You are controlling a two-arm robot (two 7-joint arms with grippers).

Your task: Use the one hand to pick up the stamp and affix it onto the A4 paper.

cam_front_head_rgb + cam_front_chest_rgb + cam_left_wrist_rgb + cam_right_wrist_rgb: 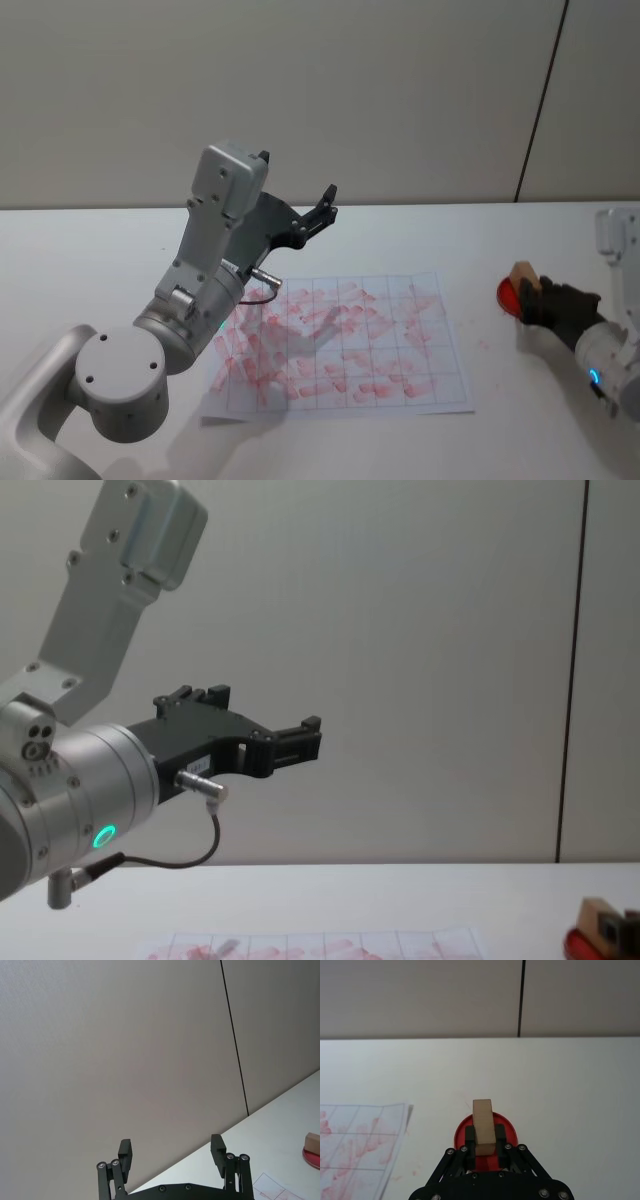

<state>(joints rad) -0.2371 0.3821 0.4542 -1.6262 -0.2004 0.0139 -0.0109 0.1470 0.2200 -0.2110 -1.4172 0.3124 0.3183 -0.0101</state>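
Observation:
The stamp (483, 1124), a small tan wooden block, stands upright on a flat red round disc (461, 1133) at the table's right side. My right gripper (485, 1143) is shut on the stamp, one finger against each side. In the head view the stamp (522, 274) sits at the tip of the right gripper (529, 293), right of the A4 paper (340, 345). The paper is a white gridded sheet covered in reddish-pink marks, lying flat mid-table. My left gripper (322, 208) hangs open and empty, raised above the paper's far left part.
The white table (100, 250) runs back to a plain grey wall with a dark vertical seam (543, 100). The raised left arm (215, 260) casts a shadow over the paper's left half. Bare tabletop lies between paper and red disc (505, 293).

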